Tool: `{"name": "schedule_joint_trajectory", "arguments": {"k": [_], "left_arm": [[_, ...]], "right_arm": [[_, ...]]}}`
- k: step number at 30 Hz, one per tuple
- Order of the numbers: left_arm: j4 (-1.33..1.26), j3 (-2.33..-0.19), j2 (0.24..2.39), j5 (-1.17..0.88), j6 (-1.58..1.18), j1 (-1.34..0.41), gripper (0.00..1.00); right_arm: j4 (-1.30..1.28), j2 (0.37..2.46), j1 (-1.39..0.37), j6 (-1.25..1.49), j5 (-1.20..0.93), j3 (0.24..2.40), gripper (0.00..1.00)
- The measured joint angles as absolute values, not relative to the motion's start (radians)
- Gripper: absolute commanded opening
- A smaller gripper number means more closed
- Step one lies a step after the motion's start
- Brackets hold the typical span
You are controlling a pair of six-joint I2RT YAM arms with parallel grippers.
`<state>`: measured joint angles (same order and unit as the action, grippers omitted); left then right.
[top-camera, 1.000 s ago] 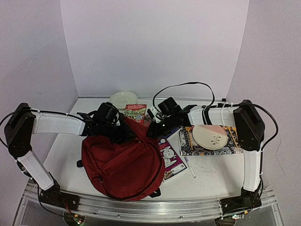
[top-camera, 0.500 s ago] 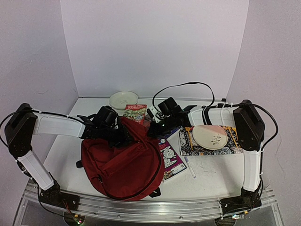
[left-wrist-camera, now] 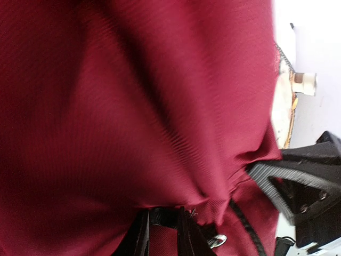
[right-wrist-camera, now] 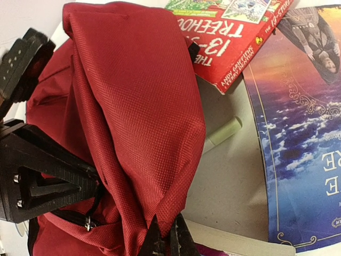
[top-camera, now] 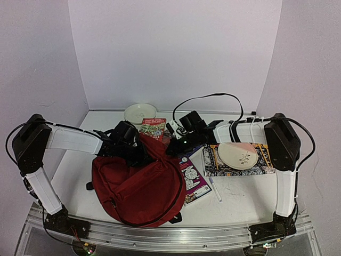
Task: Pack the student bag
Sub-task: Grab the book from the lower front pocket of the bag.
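1. Position: I see the student bag (top-camera: pixel 138 186), dark red, slumped on the near-left part of the worktop (top-camera: pixel 240 200), between my two arms.
2. Left jaws: parted a little at the black zipper at the bag's far-left top.
3. Right jaws: pinched shut on a fold of the bag's red fabric at the far-right top edge.
4. A red book (top-camera: pixel 153 127) lies just beyond the bag, with a cream plate (top-camera: pixel 140 112) behind it.
5. On my right, a second plate (top-camera: pixel 238 154) rests on a patterned mat (top-camera: pixel 234 169), and a pen (top-camera: pixel 215 189) lies nearby.
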<state>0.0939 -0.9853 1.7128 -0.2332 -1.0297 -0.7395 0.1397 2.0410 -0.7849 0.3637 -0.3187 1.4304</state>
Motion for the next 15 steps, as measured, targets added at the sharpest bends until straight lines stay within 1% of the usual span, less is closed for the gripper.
{"name": "schedule_joint_trajectory", "arguments": {"k": [6,8,13,15], "left_arm": [[0.063,-1.002,1.713,-0.239,-1.050,-0.739,0.19],[0.055,-1.002,1.713,-0.244,-1.058,-0.739,0.15],[0.031,-1.002,1.713,-0.258,-1.076,-0.739,0.00],[0.023,-1.001,1.713,-0.260,-1.081,-0.739,0.00]], "right_arm": [[0.154,2.021,-0.785,0.363,-0.329,1.419,0.00],[0.155,2.015,-0.786,0.363,-0.329,1.416,0.00],[0.157,2.008,-0.786,0.363,-0.330,1.411,0.00],[0.157,2.006,-0.786,0.362,-0.329,1.411,0.00]]}}
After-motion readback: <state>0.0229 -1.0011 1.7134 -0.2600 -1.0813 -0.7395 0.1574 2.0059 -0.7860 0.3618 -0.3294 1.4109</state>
